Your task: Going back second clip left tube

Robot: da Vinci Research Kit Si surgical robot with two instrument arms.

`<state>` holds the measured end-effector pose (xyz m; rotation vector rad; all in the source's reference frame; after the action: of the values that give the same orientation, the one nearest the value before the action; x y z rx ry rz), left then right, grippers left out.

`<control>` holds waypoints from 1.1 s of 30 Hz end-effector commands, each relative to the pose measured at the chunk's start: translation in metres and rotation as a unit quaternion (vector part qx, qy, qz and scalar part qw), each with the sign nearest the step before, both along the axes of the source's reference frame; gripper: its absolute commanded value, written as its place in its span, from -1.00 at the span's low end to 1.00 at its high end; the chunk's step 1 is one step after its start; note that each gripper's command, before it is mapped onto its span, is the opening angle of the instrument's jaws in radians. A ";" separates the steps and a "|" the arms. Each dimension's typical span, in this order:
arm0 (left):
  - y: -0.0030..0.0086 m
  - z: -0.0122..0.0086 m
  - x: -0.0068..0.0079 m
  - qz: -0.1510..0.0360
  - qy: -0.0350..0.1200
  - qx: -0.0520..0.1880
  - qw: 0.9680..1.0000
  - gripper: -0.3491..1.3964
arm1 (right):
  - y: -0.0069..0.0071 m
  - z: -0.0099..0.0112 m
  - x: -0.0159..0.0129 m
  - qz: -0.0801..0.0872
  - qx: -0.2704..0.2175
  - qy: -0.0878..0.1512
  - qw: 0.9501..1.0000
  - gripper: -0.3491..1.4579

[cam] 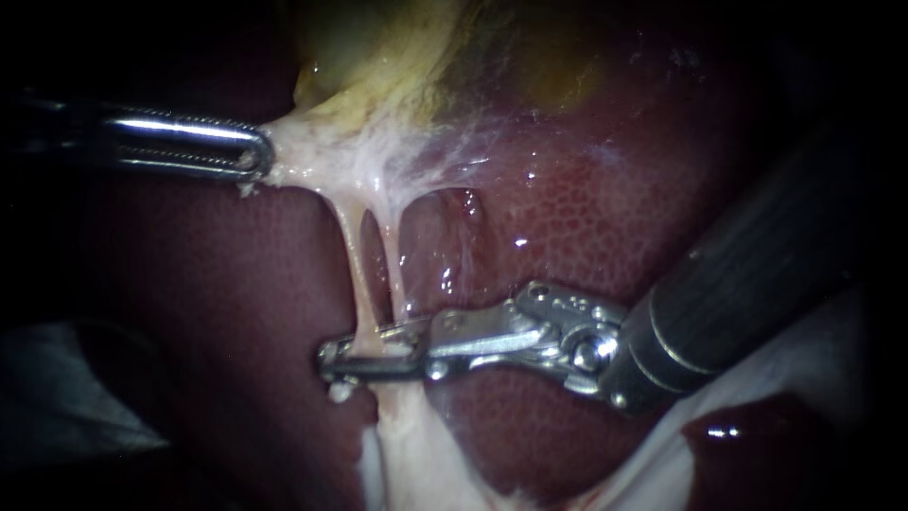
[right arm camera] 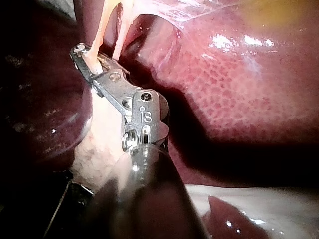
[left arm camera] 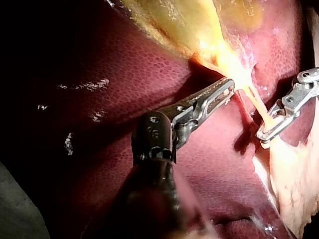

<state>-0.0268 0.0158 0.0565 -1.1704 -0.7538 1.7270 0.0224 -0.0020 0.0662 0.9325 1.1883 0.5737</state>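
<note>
The left tube [cam: 355, 270] hangs just left of the middle of the endoscope view. It is a thin pale strand with its long axis nearly upright, leaning slightly from upper left to lower right. It runs from a fan of pale tissue [cam: 331, 156] in the upper centre down to a broader pale band [cam: 407, 445] at the bottom edge. The right tube [cam: 395, 274] lies just beside it on the right and runs almost parallel, with a narrow dark slit between the two. The right instrument [cam: 340, 361] enters from the right edge, its dark shaft slanting down to a metal wrist. Its jaws lie almost level across the lower centre, at right angles to the left tube. They are closed around the tube's lower end, which passes between them, and their tips reach just past it to the left. The right wrist view shows the same strand entering between these jaws. The left instrument [cam: 253, 156] enters from the upper left, and its slotted jaws are clamped on the edge of the pale tissue below the yellowish gallbladder [cam: 378, 57]. Dark red liver [cam: 586, 218] fills the surround.
</note>
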 end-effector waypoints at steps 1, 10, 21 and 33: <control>0.0000 0.0000 0.0000 0.000 0.000 0.000 1.000 -1.00 | 0.0000 0.0000 0.0001 0.000 0.000 0.000 1.000 -1.00; 0.0000 0.0000 0.0000 0.000 0.000 0.000 1.000 -1.00 | 0.0005 0.0003 0.0013 0.034 -0.047 -0.015 0.998 -0.12; 0.0000 -0.0001 0.0002 0.001 0.000 0.000 1.000 -1.00 | 0.0017 0.0011 -0.0012 0.047 -0.152 -0.063 0.985 -0.06; -0.0001 -0.0001 0.0004 0.001 -0.001 0.000 1.000 -1.00 | 0.0043 -0.0051 -0.0101 0.005 -0.239 -0.069 0.969 -0.06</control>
<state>-0.0265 0.0157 0.0564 -1.1709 -0.7557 1.7278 0.0112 0.0025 0.0604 0.4590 1.1293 0.3211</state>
